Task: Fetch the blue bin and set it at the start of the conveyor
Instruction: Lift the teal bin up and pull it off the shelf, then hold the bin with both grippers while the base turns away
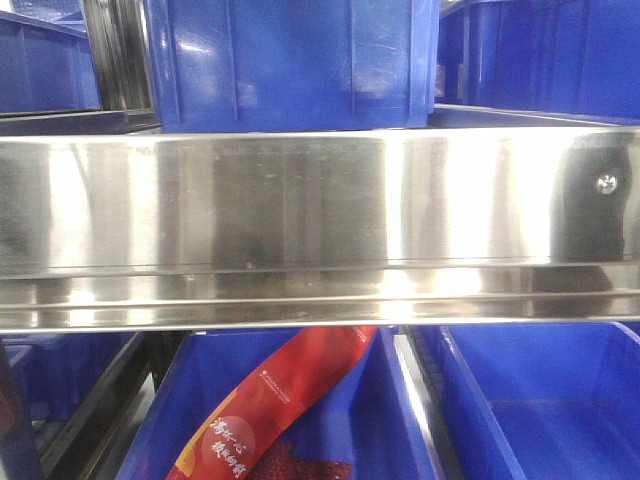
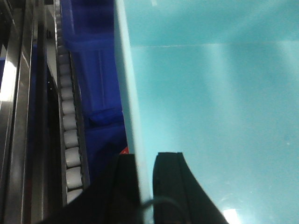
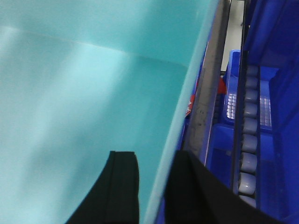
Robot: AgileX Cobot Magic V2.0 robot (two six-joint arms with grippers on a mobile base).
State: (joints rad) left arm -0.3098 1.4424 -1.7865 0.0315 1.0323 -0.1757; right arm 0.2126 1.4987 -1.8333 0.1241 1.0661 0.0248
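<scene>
Each pinch is only on a thin, smooth wall: the left end effector is closed over the left rim of the blue bin, and the right end effector over the opposite rim. If the arms move unevenly, the tub could twist or slip free. It is held in front of royal-blue storage bins, with a roller track showing beside each gripped wall, so a rim may snag there or on the stainless-steel shelf rail. The bin's open side faces both wrist cameras, and the gripped walls run from bottom to top of frame. Which axis is the longer one cannot be told. The conveyor start is not in view.
</scene>
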